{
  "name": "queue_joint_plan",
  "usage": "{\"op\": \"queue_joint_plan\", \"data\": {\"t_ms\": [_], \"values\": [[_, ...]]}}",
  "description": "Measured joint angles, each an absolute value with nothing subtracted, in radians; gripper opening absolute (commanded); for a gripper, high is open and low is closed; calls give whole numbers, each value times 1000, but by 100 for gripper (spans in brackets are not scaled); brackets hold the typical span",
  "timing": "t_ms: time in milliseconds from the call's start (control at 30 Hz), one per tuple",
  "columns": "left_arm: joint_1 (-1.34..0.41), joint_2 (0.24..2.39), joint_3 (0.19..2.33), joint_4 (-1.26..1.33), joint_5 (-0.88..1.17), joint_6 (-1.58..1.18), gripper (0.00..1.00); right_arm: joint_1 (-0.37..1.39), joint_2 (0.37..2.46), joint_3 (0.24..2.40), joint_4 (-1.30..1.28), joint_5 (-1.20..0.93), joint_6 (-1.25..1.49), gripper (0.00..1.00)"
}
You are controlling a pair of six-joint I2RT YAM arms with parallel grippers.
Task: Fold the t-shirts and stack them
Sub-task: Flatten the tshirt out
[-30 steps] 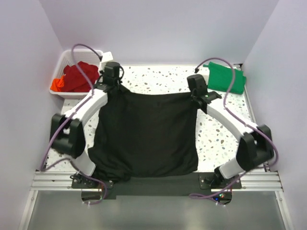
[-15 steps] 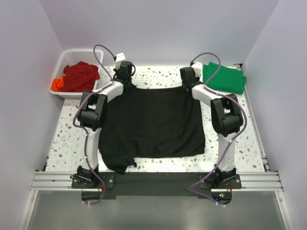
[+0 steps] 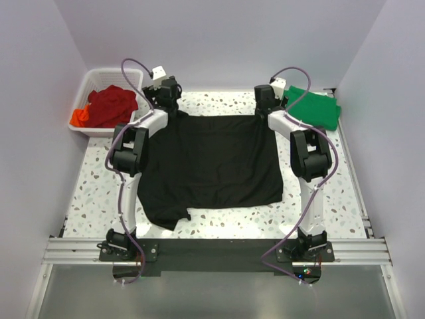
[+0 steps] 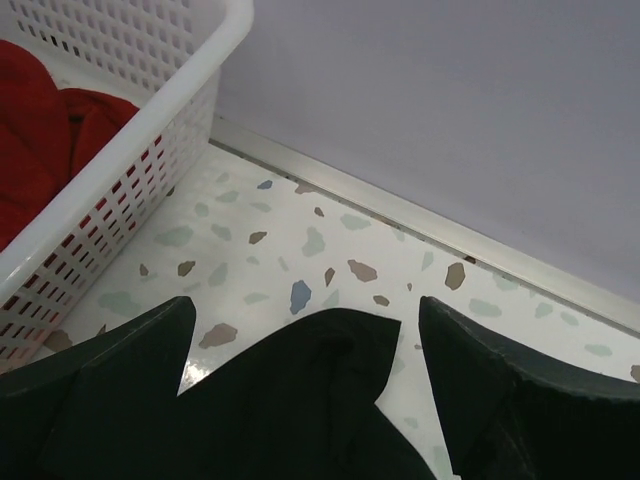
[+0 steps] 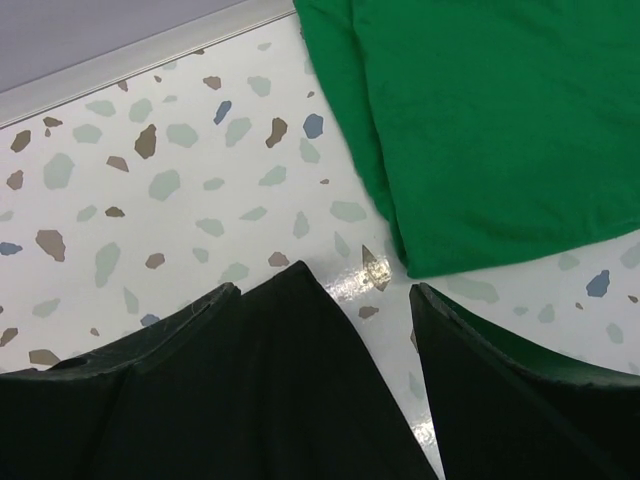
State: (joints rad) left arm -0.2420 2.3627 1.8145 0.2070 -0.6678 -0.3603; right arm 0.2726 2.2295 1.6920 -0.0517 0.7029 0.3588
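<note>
A black t-shirt (image 3: 212, 163) lies spread flat on the speckled table, with one sleeve at its near left. My left gripper (image 3: 166, 100) stands open over the shirt's far left corner (image 4: 310, 390), which rests loose between the fingers (image 4: 130, 380). My right gripper (image 3: 265, 103) is open over the far right corner (image 5: 290, 380). A folded green t-shirt (image 3: 312, 106) lies at the back right, just beyond the right fingers (image 5: 500, 400). Dark red (image 3: 111, 105) and orange (image 3: 80, 117) t-shirts sit bunched in the basket.
The white slatted basket (image 3: 99, 130) stands at the back left, close to my left gripper (image 4: 308, 300). The back wall's rail (image 4: 420, 215) runs just behind both grippers. Bare speckled table (image 3: 99, 179) shows on both sides of the black shirt.
Both arms stretched toward the back wall, dragging the black shirt's far edge with them. Both grippers then opened and let go of its corners, and the shirt now lies flat.
</note>
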Motion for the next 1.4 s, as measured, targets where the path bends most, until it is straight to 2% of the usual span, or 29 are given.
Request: {"op": "queue_joint_plan", "data": {"t_ms": [233,367,533,767,900,1200,1400], "values": [[-241,2301,1742,236,-628,-347,100,275,2181,1670,-67,679,358,70],[-241,2282,1827,86,-592,-371,98,284,2102,1663,-117,621,358,66],[-240,2216,1811,-85,-526,-451,94,309,2030,1660,-204,524,369,66],[-244,2086,1689,-321,-426,-560,94,397,1962,1527,-339,430,412,71],[-259,1995,1543,-389,-383,-591,94,442,1958,1411,-376,369,447,75],[-326,1905,1275,-451,-336,-622,94,451,1838,1207,-410,300,483,77],[-326,1902,1254,-456,-337,-637,94,451,1800,1163,-397,296,479,77]]}}
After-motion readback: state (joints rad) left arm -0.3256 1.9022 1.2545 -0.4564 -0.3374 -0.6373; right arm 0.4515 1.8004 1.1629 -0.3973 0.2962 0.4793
